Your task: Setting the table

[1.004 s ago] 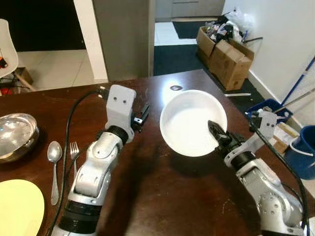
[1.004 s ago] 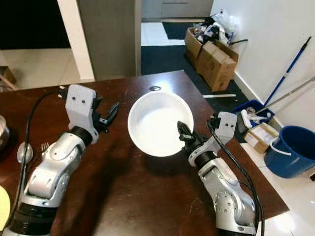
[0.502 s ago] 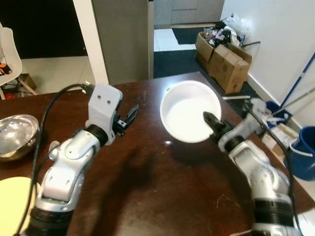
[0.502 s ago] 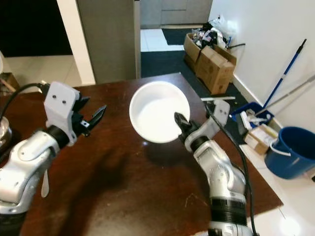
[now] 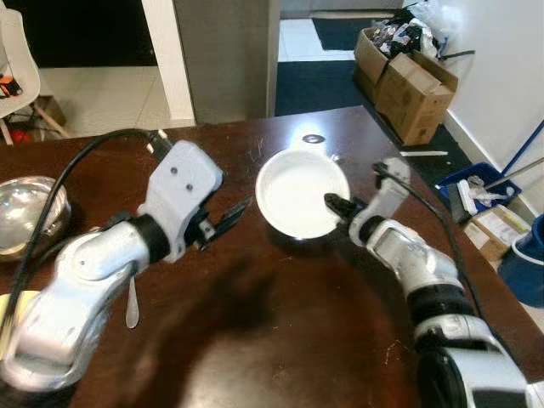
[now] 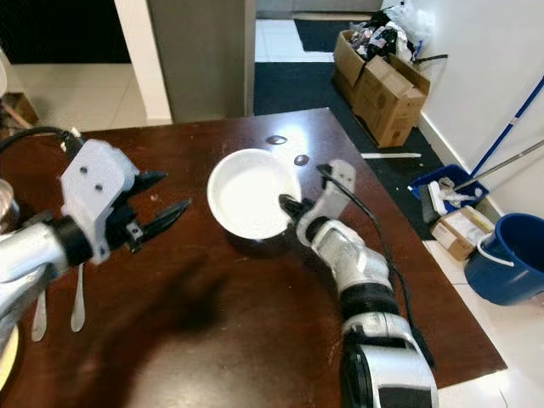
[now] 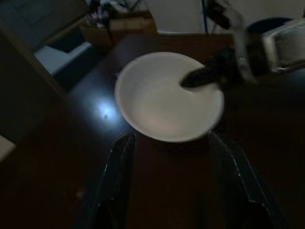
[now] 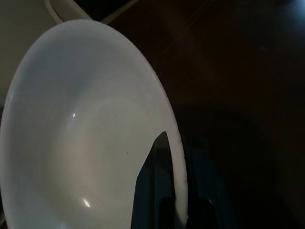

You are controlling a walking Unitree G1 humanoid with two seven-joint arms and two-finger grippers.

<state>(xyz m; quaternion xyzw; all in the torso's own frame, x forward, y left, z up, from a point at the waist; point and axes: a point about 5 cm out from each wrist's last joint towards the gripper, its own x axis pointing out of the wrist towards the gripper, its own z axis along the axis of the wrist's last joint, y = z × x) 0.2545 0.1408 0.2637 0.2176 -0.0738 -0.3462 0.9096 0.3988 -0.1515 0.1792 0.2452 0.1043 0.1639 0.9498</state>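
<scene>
My right pincer [image 5: 334, 202] is clamped on the white bowl [image 5: 301, 192] over the dark worktop [image 5: 280, 340]; my left pincer [image 6: 161, 197], apart, hovers; cardboard boxes [image 5: 410, 75] line the wall.

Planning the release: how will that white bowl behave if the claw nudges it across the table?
The white bowl looks smooth and glossy, so it would probably slide on the polished table. The right claw pinches only its rim, one finger inside, so it may tilt. It looks stiff, possibly breakable.
</scene>
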